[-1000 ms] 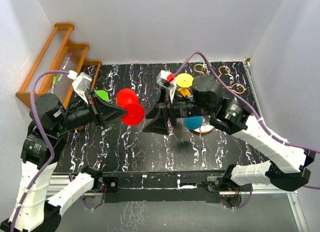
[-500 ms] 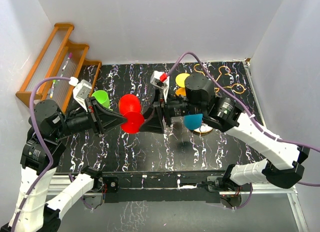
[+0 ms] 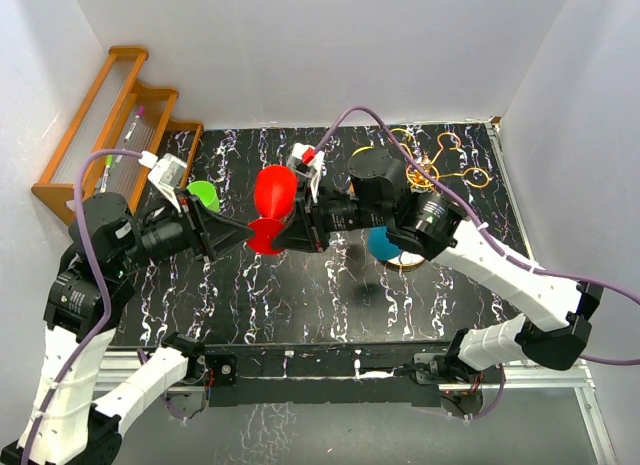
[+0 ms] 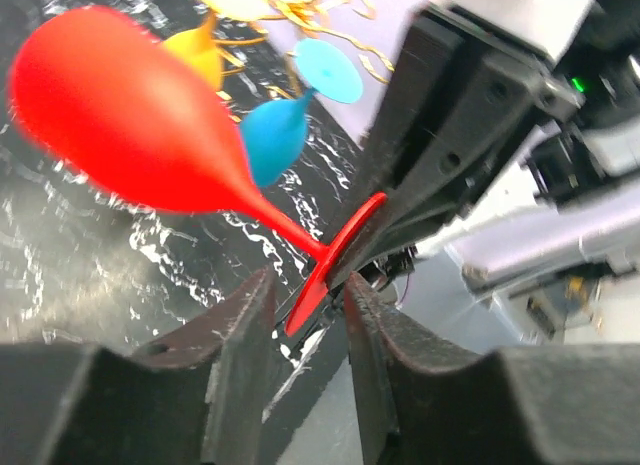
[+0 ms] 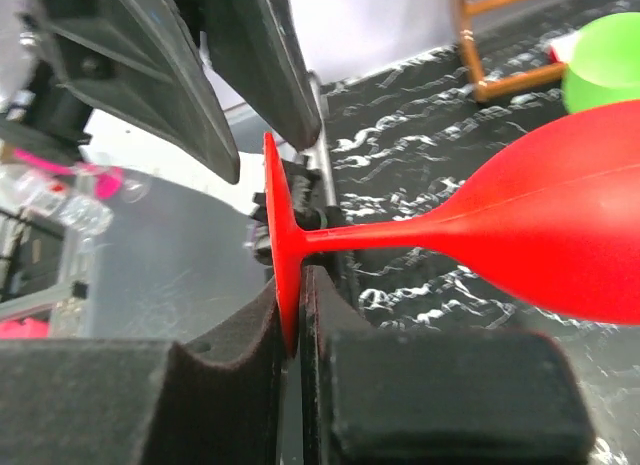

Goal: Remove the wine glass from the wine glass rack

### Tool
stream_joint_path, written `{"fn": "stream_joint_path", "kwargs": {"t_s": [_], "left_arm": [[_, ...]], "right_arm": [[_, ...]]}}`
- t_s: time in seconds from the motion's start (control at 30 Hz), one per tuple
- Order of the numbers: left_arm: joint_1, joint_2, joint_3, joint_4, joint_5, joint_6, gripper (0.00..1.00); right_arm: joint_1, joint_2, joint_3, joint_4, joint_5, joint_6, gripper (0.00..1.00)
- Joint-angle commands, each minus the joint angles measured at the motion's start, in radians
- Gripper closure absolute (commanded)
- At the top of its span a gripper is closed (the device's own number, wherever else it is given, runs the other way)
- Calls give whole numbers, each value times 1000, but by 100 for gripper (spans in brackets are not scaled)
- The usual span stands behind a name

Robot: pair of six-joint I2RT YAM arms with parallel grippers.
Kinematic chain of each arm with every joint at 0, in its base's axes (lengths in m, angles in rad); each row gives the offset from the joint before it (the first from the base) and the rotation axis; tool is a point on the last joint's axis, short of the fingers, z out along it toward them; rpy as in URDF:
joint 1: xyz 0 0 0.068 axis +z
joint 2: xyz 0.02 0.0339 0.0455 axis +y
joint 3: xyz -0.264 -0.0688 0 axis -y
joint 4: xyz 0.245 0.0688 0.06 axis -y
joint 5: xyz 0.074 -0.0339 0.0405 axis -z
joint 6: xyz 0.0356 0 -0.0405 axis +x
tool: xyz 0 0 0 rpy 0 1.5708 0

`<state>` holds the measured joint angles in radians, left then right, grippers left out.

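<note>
A red wine glass (image 3: 275, 192) hangs in the air on its side above the middle of the table, bowl towards the back. My right gripper (image 5: 295, 315) is shut on the edge of its round foot (image 5: 278, 247). My left gripper (image 4: 305, 305) is open, its fingers (image 4: 240, 325) standing on either side of the foot's rim with gaps showing. In the top view the left gripper (image 3: 240, 231) meets the right gripper (image 3: 288, 235) tip to tip. The gold wire wine glass rack (image 3: 440, 157) stands at the back right, partly hidden by my right arm.
A blue glass (image 3: 384, 245) hangs under my right arm near the rack's base, with a yellow glass (image 4: 200, 45) beside it. A green glass (image 3: 205, 195) sits by my left arm. The orange-brown wooden shelf (image 3: 110, 125) stands at the back left against the wall.
My right gripper has moved left and shut on the red glass's foot. My left gripper, shut on that foot before, has opened. The glass now sits slightly further back and to the right.
</note>
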<state>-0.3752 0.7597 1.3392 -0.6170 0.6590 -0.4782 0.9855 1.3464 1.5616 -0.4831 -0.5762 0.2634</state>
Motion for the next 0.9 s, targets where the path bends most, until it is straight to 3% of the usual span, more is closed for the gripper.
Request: {"fn": "stream_joint_path", "kwargs": {"t_s": [0.0,0.13,0.37,0.63,0.87], "left_arm": [[3,38,102,-236,-326,-98,65],[4,17,68,-366,-457,-305,63],[4,-92,-145,-293,-339,-604,56],[4,-174,-337,-166,-211,-821,53],[3,-221,-374,-164,-210,-866,53]], "right_arm": [[-2,-6,-10,-23,259,-113,92],[56,-62,-180,105,496,-267,92],[319,-140,-495,510,905,-649,92],[448,-119,-590,774,1075,-891,92],[494,-75,-616,875,1153,-991,92]]}}
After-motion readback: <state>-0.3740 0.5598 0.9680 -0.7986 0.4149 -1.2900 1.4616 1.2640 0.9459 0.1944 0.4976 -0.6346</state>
